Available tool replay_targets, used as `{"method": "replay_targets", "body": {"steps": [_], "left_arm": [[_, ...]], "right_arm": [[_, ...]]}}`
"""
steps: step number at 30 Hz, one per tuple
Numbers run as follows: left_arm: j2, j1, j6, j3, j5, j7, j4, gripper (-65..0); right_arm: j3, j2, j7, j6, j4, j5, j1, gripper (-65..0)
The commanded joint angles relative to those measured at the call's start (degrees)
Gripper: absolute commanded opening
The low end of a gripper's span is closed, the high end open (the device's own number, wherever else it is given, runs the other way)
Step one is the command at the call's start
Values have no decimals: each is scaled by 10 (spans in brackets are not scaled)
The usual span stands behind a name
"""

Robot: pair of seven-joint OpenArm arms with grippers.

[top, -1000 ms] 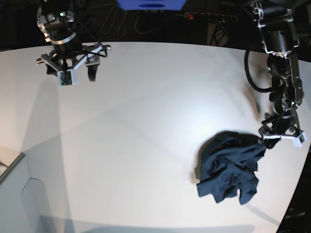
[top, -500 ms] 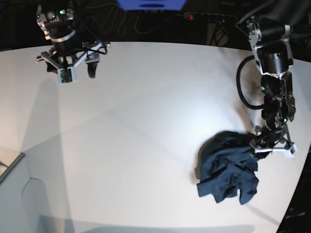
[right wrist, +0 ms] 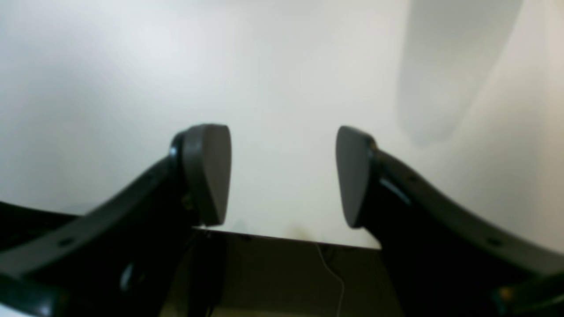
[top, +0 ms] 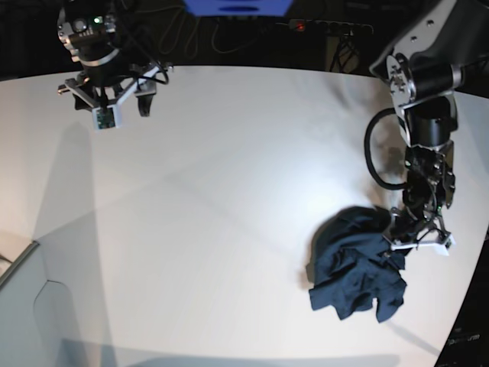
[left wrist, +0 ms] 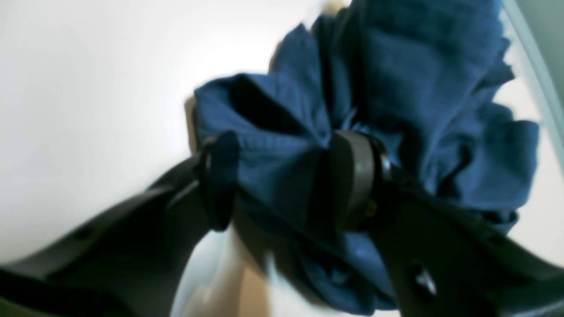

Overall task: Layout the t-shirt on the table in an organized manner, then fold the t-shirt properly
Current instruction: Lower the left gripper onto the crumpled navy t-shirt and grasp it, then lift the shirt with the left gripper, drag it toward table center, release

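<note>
Base view: t-shirt (top: 357,264) crumpled on table (top: 229,191).
Left gripper (top: 416,238): at t-shirt's near-arm edge, clamped on fabric fold.
Right gripper (top: 113,95): jaws apart, empty, well apart from t-shirt.

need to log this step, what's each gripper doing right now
Left gripper: closed on a bunch of the navy t-shirt.
Right gripper: open, holding nothing, above the white table.

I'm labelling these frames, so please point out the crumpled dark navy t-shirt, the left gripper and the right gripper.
crumpled dark navy t-shirt (top: 353,267), base view, middle of the bunched cloth.
left gripper (left wrist: 282,176), left wrist view, between the fingertips, closed on the cloth.
right gripper (right wrist: 283,174), right wrist view, gap between the open fingertips.
</note>
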Motion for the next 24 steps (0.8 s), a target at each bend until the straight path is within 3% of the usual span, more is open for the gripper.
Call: {"method": "replay_targets", "body": {"steps": [1,4,6,11,20,24], "left_arm": [[-2,-15,-6,1,1,-7,3,-355],[-1,-12,-6,1,-2,-7,-2,-498],[-1,-7,-6,1,-2,-6,-2,-643],[5,32,-6,1,-4,1,69,-650],[54,221,-6,3,-4,1,460,-650],[67,285,-6,43,-4,1,592,-650]], "right_arm": [[1,1,10,1,9,-1,0,-266],[1,1,9,1,9,-1,0,-266],[1,1,9,1,9,-1,0,-266],[1,0,9,1,9,-1,6,-266],[1,0,9,1,9,-1,8,-266],[1,0,9,1,9,-1,9,-266]]}}
